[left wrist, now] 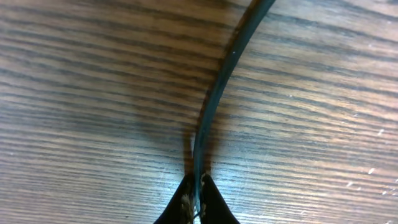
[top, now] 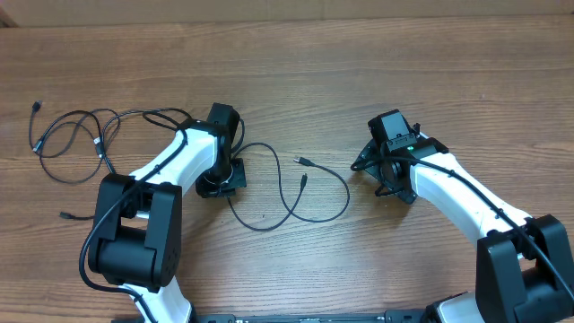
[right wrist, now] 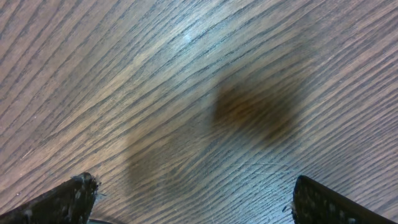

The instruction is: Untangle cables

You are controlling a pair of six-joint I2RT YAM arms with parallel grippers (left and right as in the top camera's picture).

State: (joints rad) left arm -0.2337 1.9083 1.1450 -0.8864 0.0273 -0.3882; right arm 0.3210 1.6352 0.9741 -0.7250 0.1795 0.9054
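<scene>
Black cord point(left wrist: 214, 93) runs straight into the left jaws, which we see pressed shut on it at the bottom edge of the left wrist view. The dark fingertips point(left wrist: 179, 208) meet on either side of the strand with no gap between them. From that pinch the cord rises and bends toward the upper right over the wood-grain bench point(left wrist: 81, 93). The right jaws stand wide apart, one fingertip point(right wrist: 62, 202) in each lower corner of the right wrist view, with only bare wood and a soft shadow between them; they hold and touch nothing. From overhead, we find the left arm point(top: 170, 161) reaching down near the middle of the bench, and the cord point(top: 347, 193) sprawls from it to the right in an open, crossing loop. That loop ends in two small plug tips point(top: 303, 162) lying near each other. The right arm point(top: 448, 184) hovers just right of the loop, apart from it. At the far left lies a looser tangle point(top: 76, 135) of thin black loops. The left arm lies across the ground between tangle and loop, so we cannot tell whether they join.
</scene>
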